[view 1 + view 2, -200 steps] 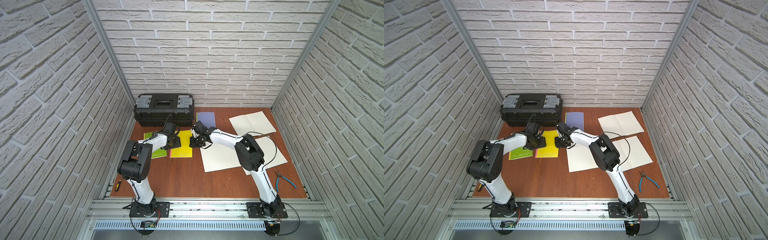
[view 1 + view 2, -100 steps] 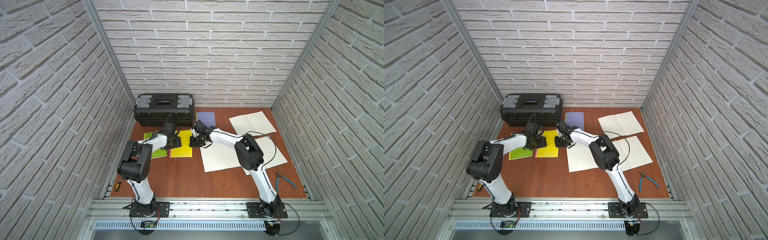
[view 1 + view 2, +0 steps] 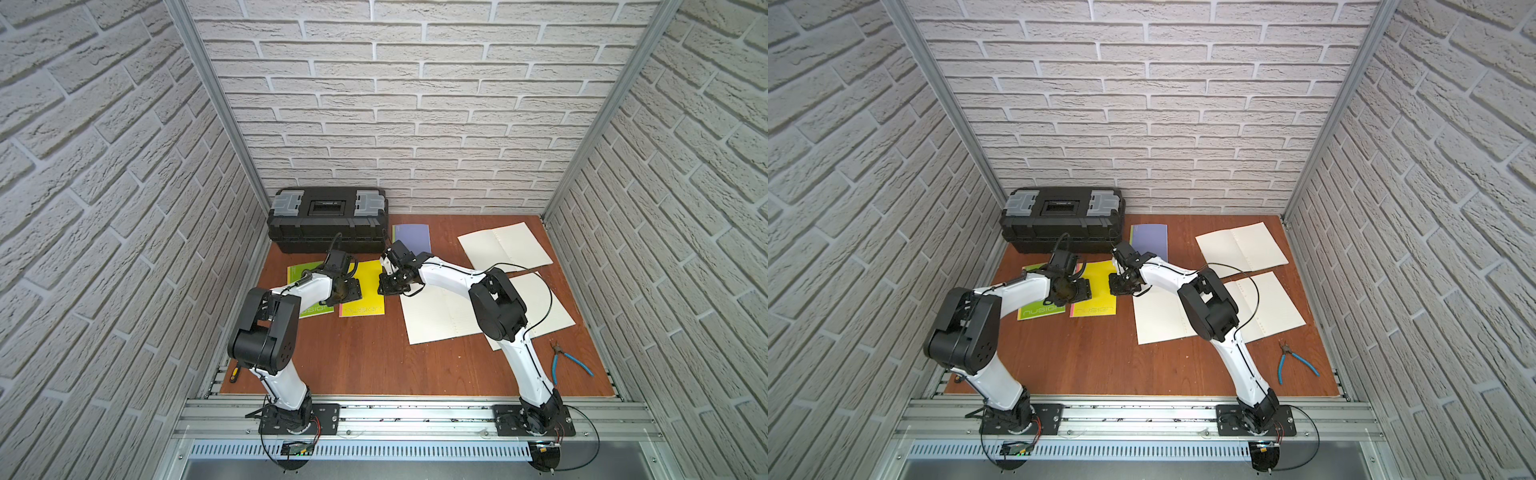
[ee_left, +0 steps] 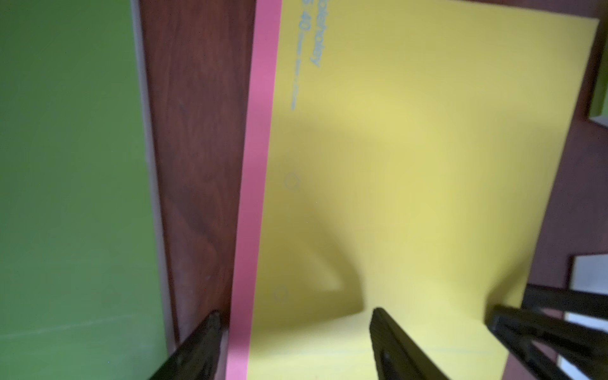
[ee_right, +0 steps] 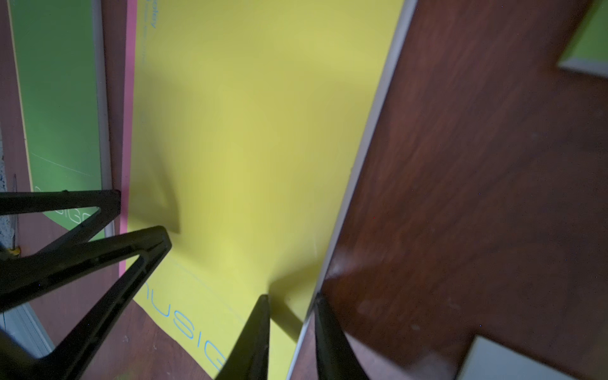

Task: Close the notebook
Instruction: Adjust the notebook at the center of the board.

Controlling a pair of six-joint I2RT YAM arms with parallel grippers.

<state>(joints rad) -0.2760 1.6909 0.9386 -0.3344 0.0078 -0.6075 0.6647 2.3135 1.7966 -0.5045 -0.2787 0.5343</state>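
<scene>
The yellow notebook [image 3: 370, 276] [image 3: 1100, 276] with a pink spine strip lies flat on the wooden table with its cover up. My left gripper [image 3: 349, 291] [image 4: 295, 314] points down over its spine side and is open. One finger stands on the wood beside the pink strip [image 4: 255, 164], the other over the yellow cover [image 4: 411, 164]. My right gripper [image 3: 388, 286] [image 5: 290, 296] is at the opposite free edge. Its jaws stand a narrow gap apart astride that edge, one fingertip over the cover [image 5: 246, 131], the other on the table side.
A green notebook [image 3: 297, 272] lies just left of the yellow one. A black toolbox [image 3: 328, 220] stands behind, with a purple notebook [image 3: 411, 237] beside it. Open cream-paged notebooks [image 3: 505, 245] [image 3: 440, 316] lie to the right. Blue pliers [image 3: 569, 361] lie front right.
Both arms stay almost in place over the yellow notebook. The left jaws have spread slightly wider.
</scene>
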